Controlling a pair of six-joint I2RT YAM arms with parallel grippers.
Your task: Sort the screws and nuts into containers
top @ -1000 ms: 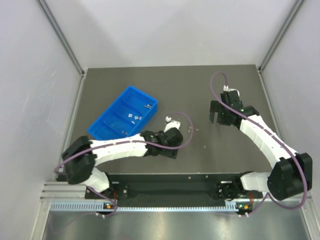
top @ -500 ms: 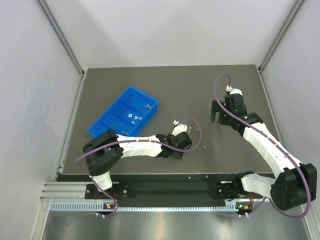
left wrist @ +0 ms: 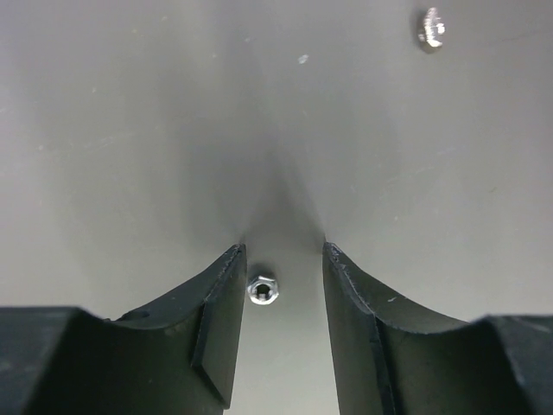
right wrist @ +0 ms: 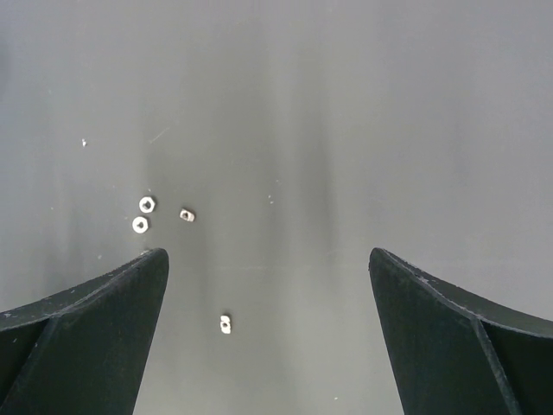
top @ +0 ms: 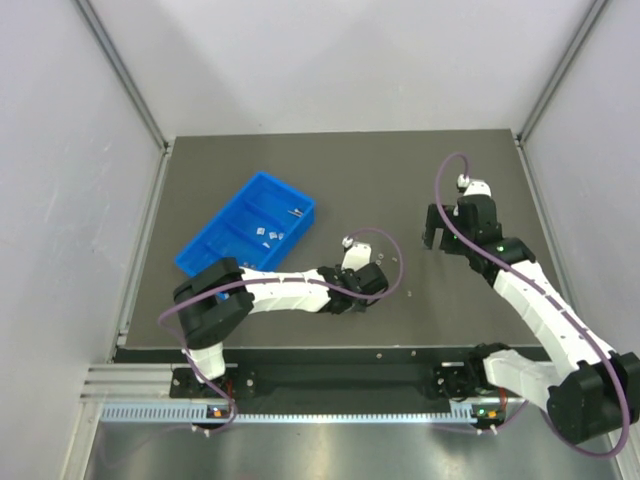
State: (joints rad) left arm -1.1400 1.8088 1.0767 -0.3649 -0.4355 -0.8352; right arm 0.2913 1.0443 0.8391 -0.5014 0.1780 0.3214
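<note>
- Nuts point(right wrist: 147, 204) are seen loose on the dark table point(right wrist: 346, 104), four of them beneath the right gripper point(right wrist: 268, 252), whose fingers are spread wide.
- One nut point(left wrist: 262, 290) is framed between the parted fingers of the left gripper point(left wrist: 281, 259).
- Small metal pieces point(top: 265, 232) are held in the blue tray point(top: 215, 222), well apart from both grippers.

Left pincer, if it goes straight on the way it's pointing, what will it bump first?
Most likely the small nut lying inside the open left pincer, or the grey table under it. Depth is hard to judge, so its tips may reach the table first.
</note>
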